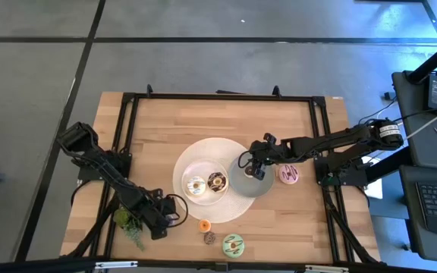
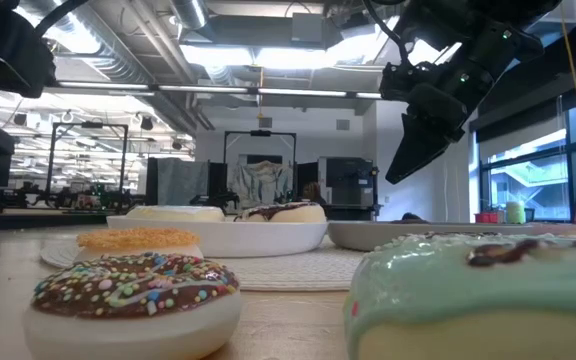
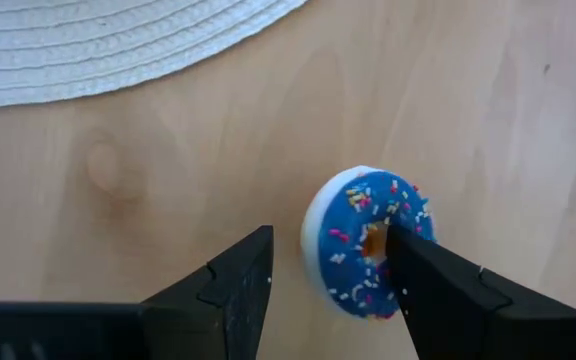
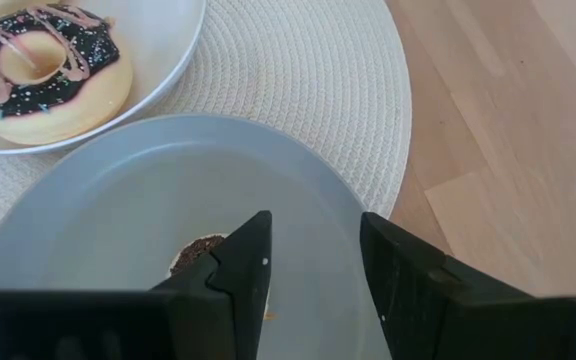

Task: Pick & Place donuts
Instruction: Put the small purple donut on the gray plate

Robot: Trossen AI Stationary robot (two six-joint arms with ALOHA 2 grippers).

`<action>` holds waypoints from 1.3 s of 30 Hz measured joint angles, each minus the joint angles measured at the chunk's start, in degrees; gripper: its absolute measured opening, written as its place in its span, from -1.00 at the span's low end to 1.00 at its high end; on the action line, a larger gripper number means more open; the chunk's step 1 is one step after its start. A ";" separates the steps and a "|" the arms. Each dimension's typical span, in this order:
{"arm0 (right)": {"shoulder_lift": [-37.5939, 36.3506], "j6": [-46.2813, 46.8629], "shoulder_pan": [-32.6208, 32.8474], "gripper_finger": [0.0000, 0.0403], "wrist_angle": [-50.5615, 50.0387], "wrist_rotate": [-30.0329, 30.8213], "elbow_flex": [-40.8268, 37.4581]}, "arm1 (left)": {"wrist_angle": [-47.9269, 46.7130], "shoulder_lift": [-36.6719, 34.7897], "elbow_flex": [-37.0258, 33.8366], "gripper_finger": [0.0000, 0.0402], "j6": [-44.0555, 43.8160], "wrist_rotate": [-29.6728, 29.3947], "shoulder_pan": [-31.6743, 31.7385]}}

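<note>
Two grippers at work: left gripper (image 3: 323, 290) spread around blue donut (image 3: 368, 243), lying flat on table (image 3: 168, 180) beside woven mat (image 3: 98, 40). Right gripper (image 4: 313, 265) spread over grey dish (image 4: 118, 200), above small brown donut (image 4: 198, 250). No readable writing.

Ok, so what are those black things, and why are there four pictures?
Those are two robot arms at a wooden table. Each arm ends in a two-finger pincer. One picture looks down from above and one looks across from table height. The other two come from small cameras on the arms' wrists.

Toy donuts lie on the table. A white donut and a chocolate donut sit in a white dish. A pink donut and a green donut lie on the wood.

The left pincer is open over a blue donut. The right pincer is open above a grey dish. Neither is holding anything.
</note>
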 joint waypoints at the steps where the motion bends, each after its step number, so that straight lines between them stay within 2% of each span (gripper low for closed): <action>1: 0.00 0.00 0.00 -0.22 0.00 0.00 0.00 | 0.42 0.00 -0.01 -0.05 0.00 0.00 0.00; 9: 0.00 -0.02 -0.01 -0.22 0.00 0.00 0.00 | 0.50 0.00 0.00 -0.07 0.45 -0.42 0.00; 13: 0.00 -0.03 0.00 -0.22 0.00 0.00 0.00 | 0.43 0.00 -0.01 -0.14 1.60 -0.05 0.00; 19: 0.00 -0.24 0.00 -0.22 0.00 0.00 -0.02 | 0.40 0.00 -0.01 -0.39 4.79 -0.07 0.00; 30: 0.00 -0.48 0.00 -0.22 0.22 0.00 -0.02 | 0.38 -0.08 0.00 -0.83 4.96 0.10 0.00; 35: 0.02 -0.47 0.00 -0.22 6.51 -0.44 -0.04 | 0.30 -1.93 0.00 -0.92 4.98 0.18 0.88; 39: 0.02 -1.26 0.00 -0.22 12.84 -0.51 -0.04 | 2.05 -4.74 -0.01 -0.92 4.98 -4.99 3.38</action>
